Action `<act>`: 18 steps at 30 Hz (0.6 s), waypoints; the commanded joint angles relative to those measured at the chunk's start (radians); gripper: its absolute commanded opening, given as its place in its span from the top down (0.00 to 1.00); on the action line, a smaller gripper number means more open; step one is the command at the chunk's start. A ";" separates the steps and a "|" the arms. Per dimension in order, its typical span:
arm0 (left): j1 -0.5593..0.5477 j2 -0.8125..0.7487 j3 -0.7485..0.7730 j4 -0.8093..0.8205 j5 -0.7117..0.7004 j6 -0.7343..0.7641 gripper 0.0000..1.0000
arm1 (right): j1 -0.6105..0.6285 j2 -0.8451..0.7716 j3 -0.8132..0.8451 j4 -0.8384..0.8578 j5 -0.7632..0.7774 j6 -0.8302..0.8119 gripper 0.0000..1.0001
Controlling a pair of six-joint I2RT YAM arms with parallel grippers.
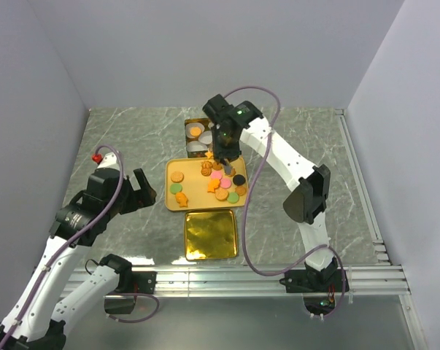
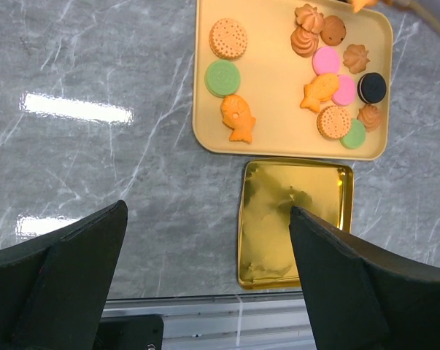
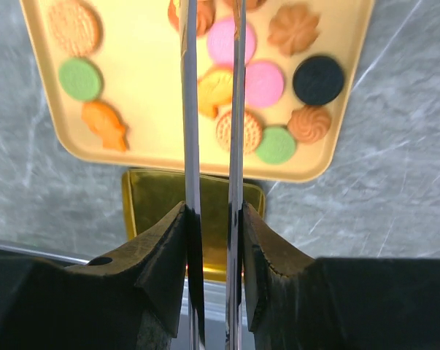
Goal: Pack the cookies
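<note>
Hanging over the 12 o'clock edge of the yellow tray (image 1: 174, 202), the right tool (image 1: 220, 153) sits between the cookies (image 1: 221, 186) and the gold box (image 1: 187, 122) just beyond at 12 o'clock, where white paper cups (image 1: 198, 146) wait and one already carries an orange disc. Its two long thin blades stand close together. In the right wrist view they run from 6 to 12 o'clock and their tips pass out of the top of the picture, so I cannot tell whether they are clenched on a cookie or merely narrowed. Most cookies lie loose on the tray at the centre of the counter (image 1: 117, 131), bunched toward its 3 o'clock half, with a tan disc, a green disc and an orange fish (image 2: 238, 118) apart at the 9 o'clock end. The fish's long axis runs nearly 12 to 6 in the left wrist view. The left tool (image 1: 138, 191) is released, jaws spread wide, off the tray's 9 o'clock side and well apart from every cookie. A gold lid (image 1: 211, 235) lies just beside the tray's 6 o'clock edge. My reading: the right arm is much the nearer, with the pile toward 6 o'clock from its tips and the cups toward 12, so the coming move turns on that short line across the tray's far rim
</note>
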 commanded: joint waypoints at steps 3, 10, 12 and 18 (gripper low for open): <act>0.002 0.001 -0.008 0.029 0.017 0.010 0.01 | -0.044 -0.032 0.086 0.047 -0.030 -0.024 0.72; 0.002 0.019 -0.012 0.028 0.020 0.012 0.01 | -0.079 -0.003 0.089 0.113 -0.068 -0.029 0.72; 0.002 0.025 -0.012 0.029 0.020 0.012 0.01 | -0.088 0.004 0.087 0.134 -0.073 -0.034 0.72; 0.002 0.036 -0.010 0.028 0.018 0.010 0.01 | -0.113 0.049 0.106 0.189 -0.094 -0.038 0.72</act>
